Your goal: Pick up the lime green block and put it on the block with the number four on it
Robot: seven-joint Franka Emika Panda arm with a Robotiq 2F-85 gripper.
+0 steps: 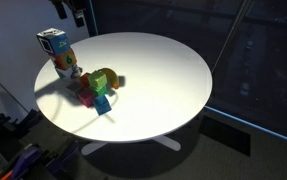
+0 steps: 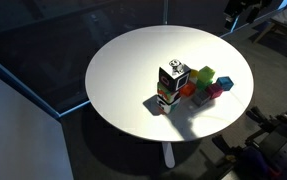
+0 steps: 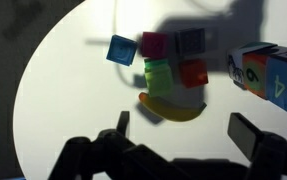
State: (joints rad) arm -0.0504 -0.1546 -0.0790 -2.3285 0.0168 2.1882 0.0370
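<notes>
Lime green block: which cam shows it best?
Wrist view. The lime green block sits near mid-frame, large and unoccluded, between the pink cube and the banana. In both exterior views it is just a tiny patch among the other blocks, easily confused with neighbours.

Fingers wide apart, empty.

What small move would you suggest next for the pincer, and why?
Probably lower the open pincer toward the lime block, centring over it. The pincer is empty and well above the table, and the banana lies close beside the block, so a careful approach seems wise.
</notes>
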